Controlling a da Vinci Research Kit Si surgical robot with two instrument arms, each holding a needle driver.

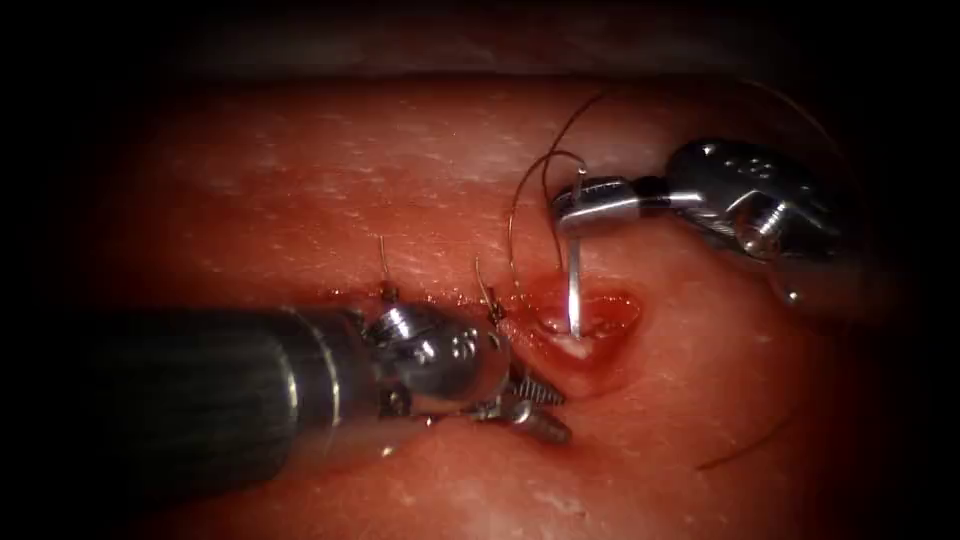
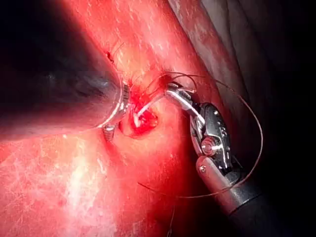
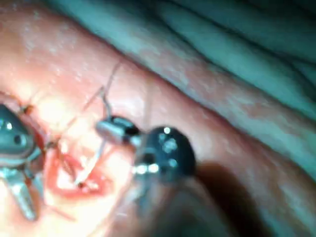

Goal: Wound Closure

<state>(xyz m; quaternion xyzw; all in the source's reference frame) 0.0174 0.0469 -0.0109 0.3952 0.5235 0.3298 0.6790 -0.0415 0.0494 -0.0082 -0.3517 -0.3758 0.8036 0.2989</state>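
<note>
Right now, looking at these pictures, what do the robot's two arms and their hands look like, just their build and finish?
Both are bare shiny metal. The left arm's hand ends a thick dark cylindrical shaft with a bright steel ring, then a rounded polished wrist with small holes and two short ridged jaws. The right arm's hand has a slim silver tip on a bulkier polished wrist with round pins and dotted holes. No cables or sleeves show.

surgical practice bench, pork-belly tissue point(image 1: 300, 180) with cut point(image 1: 590, 325), wristed right tool point(image 1: 585, 205)

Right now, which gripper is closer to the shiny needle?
Right. The right gripper is shut on the needle near its thread end, tip in the open cut. The left gripper sits open beside the cut, not touching it.
</note>
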